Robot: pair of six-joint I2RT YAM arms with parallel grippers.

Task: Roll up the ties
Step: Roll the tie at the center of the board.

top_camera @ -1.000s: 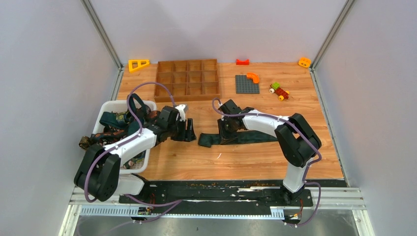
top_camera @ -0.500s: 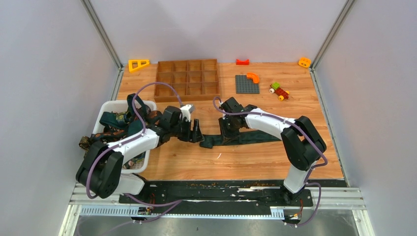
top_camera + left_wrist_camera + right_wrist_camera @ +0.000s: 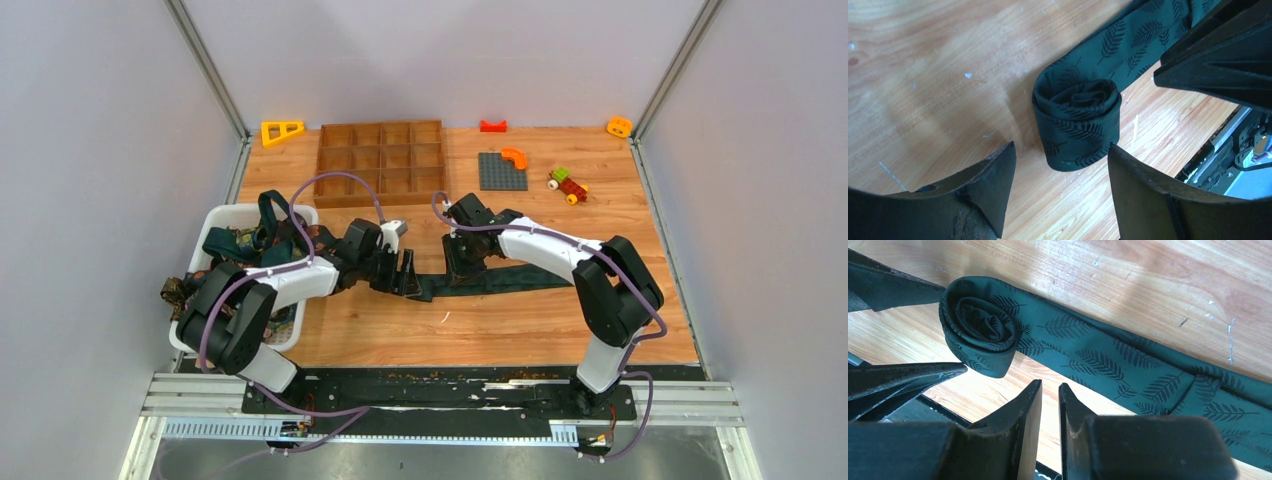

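Observation:
A dark green leaf-patterned tie point(image 3: 505, 278) lies flat across the table, and its left end is wound into a small roll point(image 3: 1078, 122) point(image 3: 979, 325). My left gripper point(image 3: 408, 274) point(image 3: 1060, 145) is open, with its fingertips on either side of the roll's near edge and not touching it. Just right of the roll, my right gripper point(image 3: 462, 260) point(image 3: 1050, 383) hovers over the tie's near edge. Its jaws are almost together, with only a thin slit and nothing in it. More ties point(image 3: 245, 245) are heaped in the white bin point(image 3: 225, 212).
A wooden compartment tray point(image 3: 381, 160) stands behind the grippers. At the back lie a yellow triangle point(image 3: 281, 131), a grey baseplate point(image 3: 501, 171), a red piece point(image 3: 492, 126), a toy car point(image 3: 568, 185) and an orange block point(image 3: 619, 126). The white bin sits at the left edge.
My left gripper has travelled right from beside the bin to the rolled end of the tie. The right gripper has risen slightly above the tie.

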